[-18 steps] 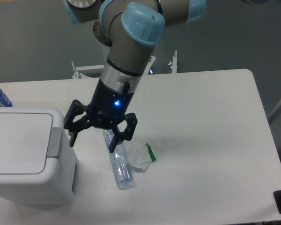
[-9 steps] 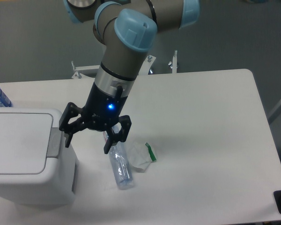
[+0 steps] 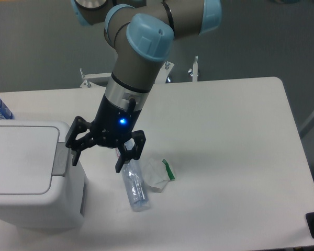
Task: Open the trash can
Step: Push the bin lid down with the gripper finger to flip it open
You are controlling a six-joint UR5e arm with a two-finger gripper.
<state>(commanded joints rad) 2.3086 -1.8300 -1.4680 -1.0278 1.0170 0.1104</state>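
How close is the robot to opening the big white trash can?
Not open yet: the trash can has its flat lid lying closed. The end effector hangs with its fingers spread beside the can's right edge, one finger close to the grey push bar, gripping nothing. Whether it touches the bar is unclear. Pressing the bar so the lid lifts is probably what's left. A clear bottle lies on the table nearby.
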